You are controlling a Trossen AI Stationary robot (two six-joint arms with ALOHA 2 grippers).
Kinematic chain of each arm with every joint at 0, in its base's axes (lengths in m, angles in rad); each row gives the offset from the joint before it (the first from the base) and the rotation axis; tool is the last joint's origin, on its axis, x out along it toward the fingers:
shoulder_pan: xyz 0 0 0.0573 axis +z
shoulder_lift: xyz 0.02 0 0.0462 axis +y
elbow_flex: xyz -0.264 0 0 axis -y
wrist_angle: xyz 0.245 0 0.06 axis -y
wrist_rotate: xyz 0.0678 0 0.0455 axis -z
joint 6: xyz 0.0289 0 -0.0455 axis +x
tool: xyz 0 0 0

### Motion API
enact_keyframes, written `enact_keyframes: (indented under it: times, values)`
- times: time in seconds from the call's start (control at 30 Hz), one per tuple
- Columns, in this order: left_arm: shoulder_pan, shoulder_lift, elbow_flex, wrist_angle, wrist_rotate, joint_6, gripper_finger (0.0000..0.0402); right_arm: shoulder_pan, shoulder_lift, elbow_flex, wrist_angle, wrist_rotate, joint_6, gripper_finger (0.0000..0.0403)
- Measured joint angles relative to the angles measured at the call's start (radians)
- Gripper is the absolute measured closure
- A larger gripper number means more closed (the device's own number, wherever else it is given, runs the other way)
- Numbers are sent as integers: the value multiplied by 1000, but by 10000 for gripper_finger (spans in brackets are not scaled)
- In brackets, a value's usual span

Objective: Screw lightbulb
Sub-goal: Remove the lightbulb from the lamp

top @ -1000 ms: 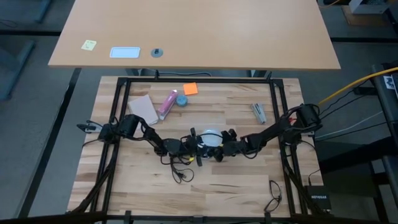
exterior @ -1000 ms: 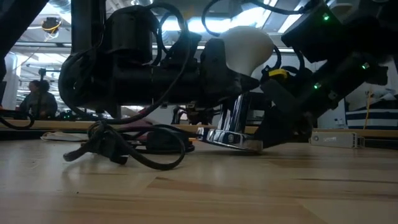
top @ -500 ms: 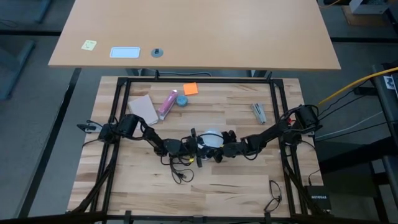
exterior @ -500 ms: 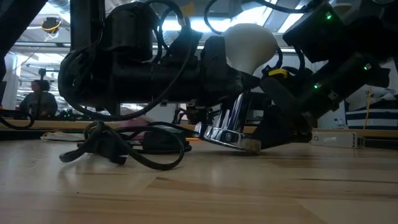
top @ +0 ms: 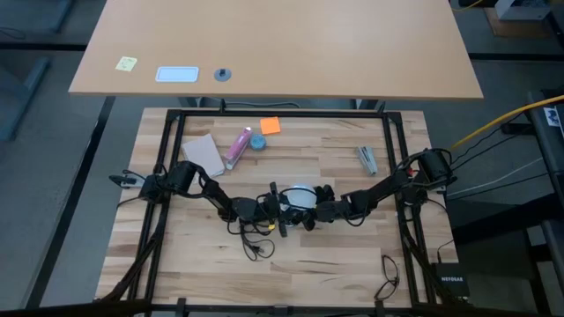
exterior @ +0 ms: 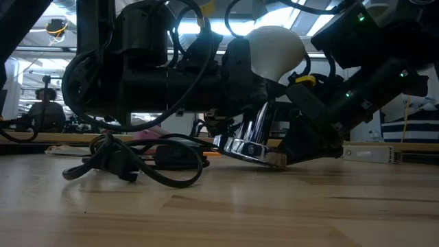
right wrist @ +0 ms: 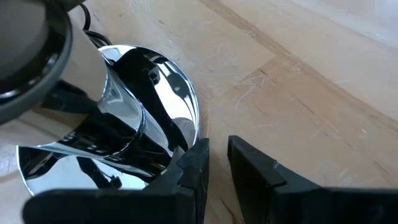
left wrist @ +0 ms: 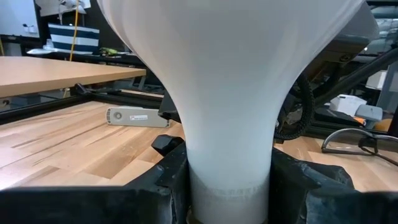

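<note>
The left gripper is clenching the frosted white lightbulb's neck, globe pointing up, crosswise to its fingers.

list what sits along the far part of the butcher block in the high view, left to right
tan pad → pink tube → blue round object → orange note → grey tool

Both arms reaching low toward table centre, meeting there. Left gripper clamping fingers on lightbulb neck. Right gripper empty beside lamp base, fingers nearly closed.
</note>
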Motion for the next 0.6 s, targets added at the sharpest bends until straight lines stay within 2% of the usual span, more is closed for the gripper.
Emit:
enact_keyframes:
  times: [0.4, 0.47, 0.53, 0.6]
  values:
    - [0, 1, 0, 6, -69, 44, 262, 2, 0, 1, 2, -6, 0, 329]
    - [0, 1, 0, 7, -106, 66, 262, 4, 0, 1, 7, -29, -1, 329]
    - [9, 3, 0, -11, -152, 88, 262, 16, 0, 11, 44, -106, -2, 328]
    - [20, 8, -1, -13, -162, 75, 262, 24, -7, 15, 70, -132, -7, 328]
